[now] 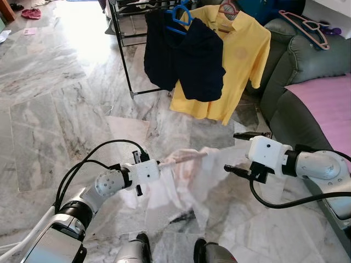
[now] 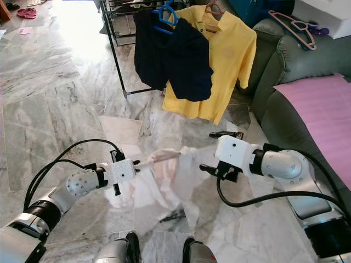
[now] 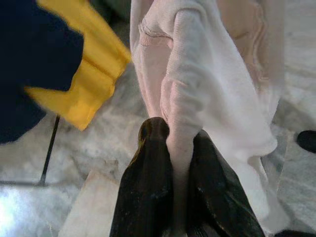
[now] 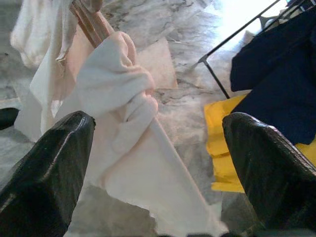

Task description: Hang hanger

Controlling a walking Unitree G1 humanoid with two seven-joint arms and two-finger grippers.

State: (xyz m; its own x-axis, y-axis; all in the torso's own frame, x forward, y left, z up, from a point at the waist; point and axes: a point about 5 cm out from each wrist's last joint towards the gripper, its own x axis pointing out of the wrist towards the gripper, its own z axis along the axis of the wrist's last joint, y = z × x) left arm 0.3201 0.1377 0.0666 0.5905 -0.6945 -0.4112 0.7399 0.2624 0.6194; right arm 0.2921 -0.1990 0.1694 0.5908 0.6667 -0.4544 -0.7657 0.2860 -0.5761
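Left gripper [image 3: 173, 148] clamped on white garment [image 1: 186, 175]; right gripper [image 1: 237, 152] spread apart at its 3 o'clock.

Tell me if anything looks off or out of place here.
Yes. The white garment is bunched and sagging on its wooden hanger, which lies nearly level; the left pincer grips a fold of cloth. A pink hanger lies loose on the sofa, and clothing is strewn on the floor far off.
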